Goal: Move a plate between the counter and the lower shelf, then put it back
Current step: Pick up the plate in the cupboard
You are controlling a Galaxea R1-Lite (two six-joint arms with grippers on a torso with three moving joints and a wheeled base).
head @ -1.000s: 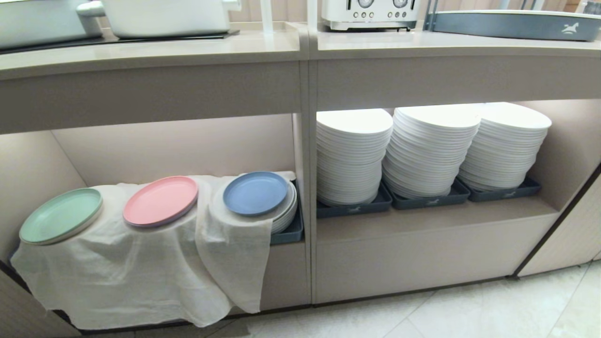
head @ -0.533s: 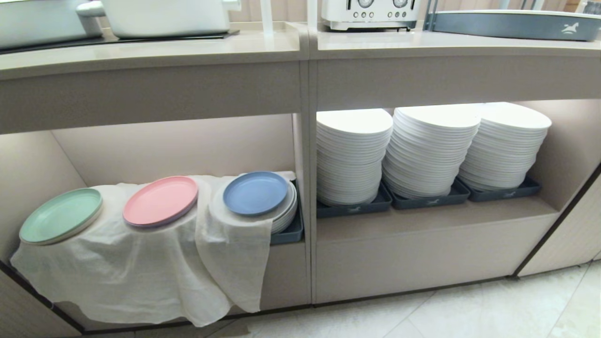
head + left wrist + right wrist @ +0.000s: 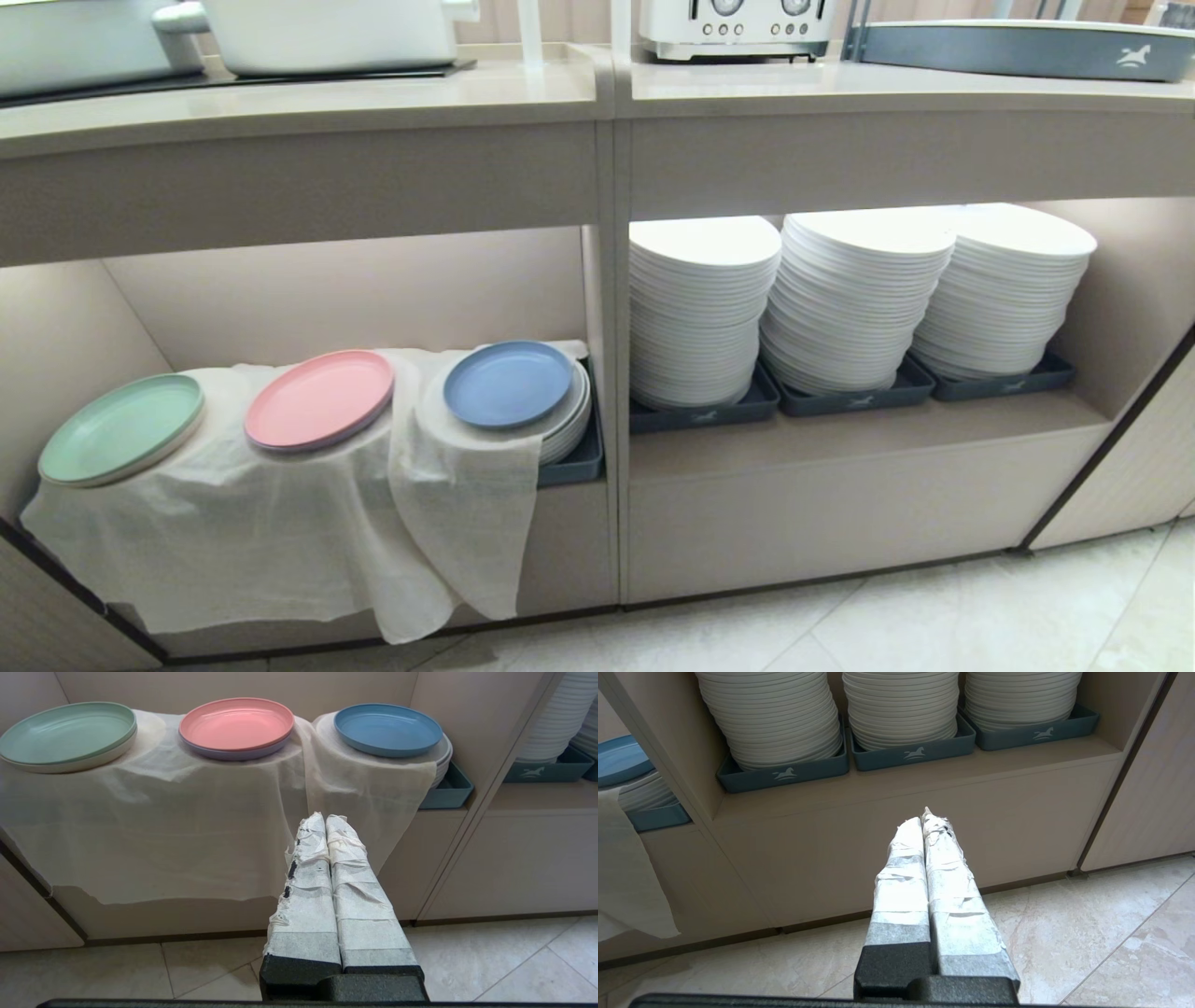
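Before us stands a beige cabinet on a pale tiled floor (image 3: 980, 607), its counter (image 3: 308, 103) running across the top with a white toaster (image 3: 733, 23), a white pot (image 3: 327, 33) on a black inset panel and a grey tray (image 3: 1018, 47) resting on it. Below, the lower shelf (image 3: 336, 289) on our left holds a draped white cloth (image 3: 280, 532) that hangs over the front edge. On that cloth we see 3 coloured plates in a row: a pale green plate (image 3: 121, 427) farthest left, a pink plate (image 3: 319, 399) in the middle, and the plate (image 3: 507, 384), light blue, nearest the cabinet divider. The blue one sits on top of the cloth-covered low stack of white plates (image 3: 569, 420), which rests in a grey tray (image 3: 583, 462). In the compartment to the right we count 3 tall white plate stacks (image 3: 850, 299), each in its own grey tray. Neither arm shows from the head camera. Our left gripper (image 3: 325, 817) hangs in front of the cloth, below the gap between the pink and blue plates and well apart from both, its tape-wrapped fingers pressed together on nothing. Our right gripper (image 3: 923, 820) faces the panel under the tall stacks, its fingers likewise together and empty.
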